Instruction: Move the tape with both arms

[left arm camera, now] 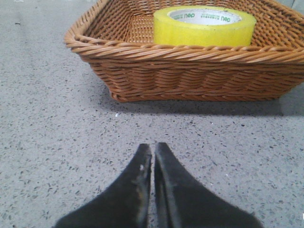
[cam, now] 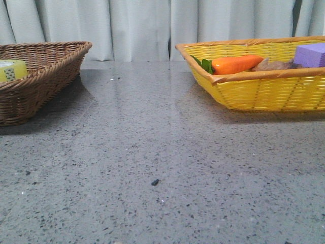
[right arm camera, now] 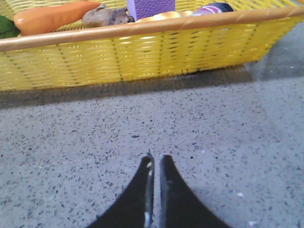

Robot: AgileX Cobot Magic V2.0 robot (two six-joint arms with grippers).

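Both grippers hover low over the grey speckled table [cam: 162, 152], jaws pressed together and empty.

Ahead of the left gripper [left arm camera: 153, 148], well apart, the yellow tape roll [left arm camera: 204, 26] lies flat inside the brown wicker basket [left arm camera: 190, 71]. Ahead of the right gripper [right arm camera: 155, 160] stands the yellow woven basket [right arm camera: 142, 57], holding a carrot [right arm camera: 52, 16] and a purple block [right arm camera: 149, 7].

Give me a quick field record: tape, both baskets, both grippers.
tape: yellow roll lying flat inside the brown basket
yellow basket: holds a carrot, a purple block and other items
left gripper: shut, empty, over the table, short of the brown basket
right gripper: shut, empty, short of the yellow basket
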